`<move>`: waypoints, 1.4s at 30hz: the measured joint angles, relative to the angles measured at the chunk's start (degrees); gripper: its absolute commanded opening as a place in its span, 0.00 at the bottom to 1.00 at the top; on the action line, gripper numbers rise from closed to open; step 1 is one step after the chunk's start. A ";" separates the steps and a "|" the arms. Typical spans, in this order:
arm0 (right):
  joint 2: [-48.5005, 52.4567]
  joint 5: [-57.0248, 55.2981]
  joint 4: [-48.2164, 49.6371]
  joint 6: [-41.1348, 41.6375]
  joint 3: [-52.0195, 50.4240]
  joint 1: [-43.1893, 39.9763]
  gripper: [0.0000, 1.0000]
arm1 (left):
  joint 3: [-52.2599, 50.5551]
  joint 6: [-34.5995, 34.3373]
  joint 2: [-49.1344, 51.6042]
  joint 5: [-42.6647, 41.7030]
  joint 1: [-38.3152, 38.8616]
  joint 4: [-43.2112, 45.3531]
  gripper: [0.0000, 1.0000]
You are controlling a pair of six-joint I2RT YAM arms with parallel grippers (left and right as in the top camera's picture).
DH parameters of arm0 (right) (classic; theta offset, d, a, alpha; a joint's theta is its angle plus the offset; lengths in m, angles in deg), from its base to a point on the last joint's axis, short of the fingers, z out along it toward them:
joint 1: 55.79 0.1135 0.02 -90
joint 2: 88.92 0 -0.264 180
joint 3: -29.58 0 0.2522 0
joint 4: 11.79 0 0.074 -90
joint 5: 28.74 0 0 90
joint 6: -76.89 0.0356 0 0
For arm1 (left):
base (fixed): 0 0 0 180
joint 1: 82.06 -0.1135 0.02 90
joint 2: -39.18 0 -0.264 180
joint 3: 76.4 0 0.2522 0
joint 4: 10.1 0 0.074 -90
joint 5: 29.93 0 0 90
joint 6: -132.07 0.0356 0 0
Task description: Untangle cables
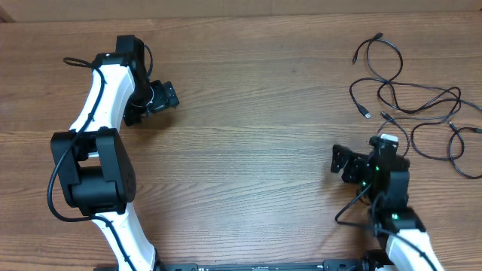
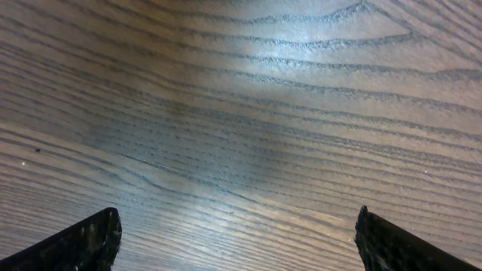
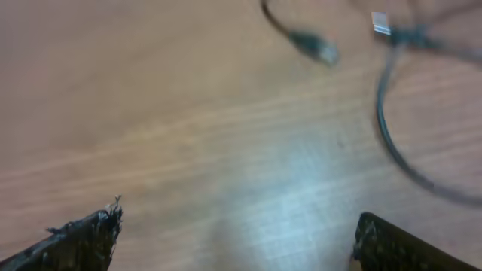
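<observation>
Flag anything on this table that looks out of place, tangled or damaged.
Only the cables stand out: thin black cords sprawled in crossing loops at the far right of the table. Nothing looks spilled or damaged.

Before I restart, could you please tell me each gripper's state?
Left gripper: open, holding nothing.
Right gripper: open, holding nothing, short of the thin black cables.

I see one bench (image 1: 248,150) | brown wood, dark grain running side to side | soft glare on it in both wrist views | right wrist view blurred
</observation>
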 measured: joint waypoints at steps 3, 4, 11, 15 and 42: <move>-2.60 1.14 6.73 -0.02 -4.66 0.00 1.00 | 0.00 0.00 0.00 0.00 0.00 0.02 1.00; -3.43 1.42 7.63 -0.02 -6.05 0.00 1.00 | 0.00 0.00 0.00 0.00 0.00 0.02 0.99; -8.52 2.36 8.59 0.00 -10.38 0.00 1.00 | 0.00 0.00 0.00 0.00 0.00 0.00 1.00; -12.44 2.36 6.97 -0.02 -11.93 0.00 1.00 | 0.00 0.00 0.00 0.00 0.00 0.02 1.00; -52.72 2.58 -6.99 -3.37 -12.09 0.04 1.00 | 0.00 0.00 0.00 0.00 0.00 0.02 0.99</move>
